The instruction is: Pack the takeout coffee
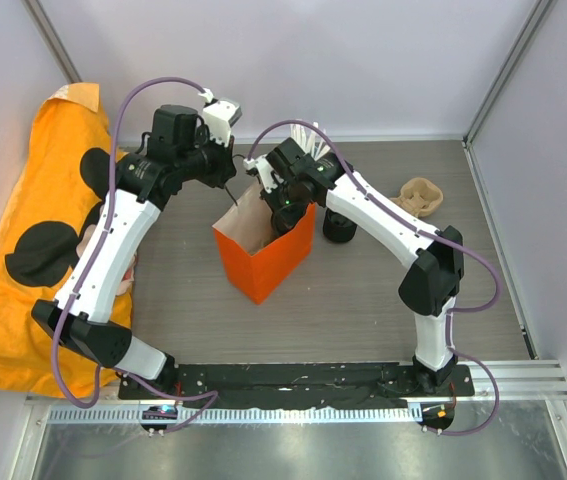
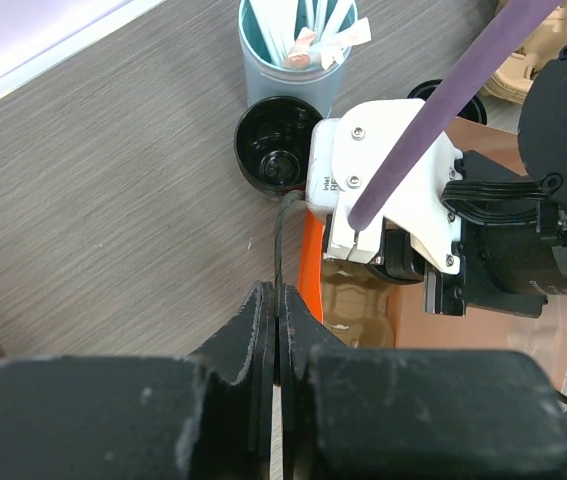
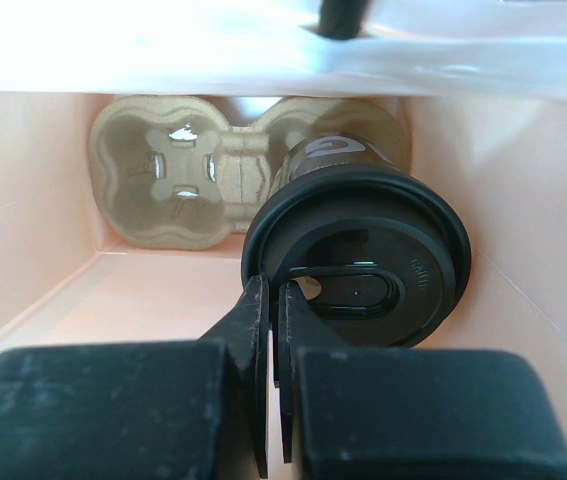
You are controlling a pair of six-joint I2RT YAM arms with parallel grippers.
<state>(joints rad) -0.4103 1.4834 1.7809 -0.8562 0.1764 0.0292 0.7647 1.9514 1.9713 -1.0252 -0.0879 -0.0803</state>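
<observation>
An orange paper bag point(image 1: 263, 255) stands open mid-table. My left gripper point(image 2: 277, 300) is shut on the bag's thin black handle cord point(image 2: 279, 240) at the far rim point(image 1: 225, 185). My right gripper point(image 1: 281, 205) reaches down inside the bag. In the right wrist view it point(image 3: 274, 300) is shut on nothing, its tips against the lid of a black-lidded coffee cup point(image 3: 363, 270). The cup is over the right slot of a brown cardboard carrier point(image 3: 183, 180) on the bag's floor. I cannot tell whether it is seated.
A second black cup point(image 1: 339, 228) stands right of the bag. A spare cardboard carrier point(image 1: 421, 196) lies at the far right. A pale cup of stirrers point(image 2: 298, 60) and a black round cup point(image 2: 278, 145) stand behind the bag. An orange cloth point(image 1: 43, 230) covers the left side.
</observation>
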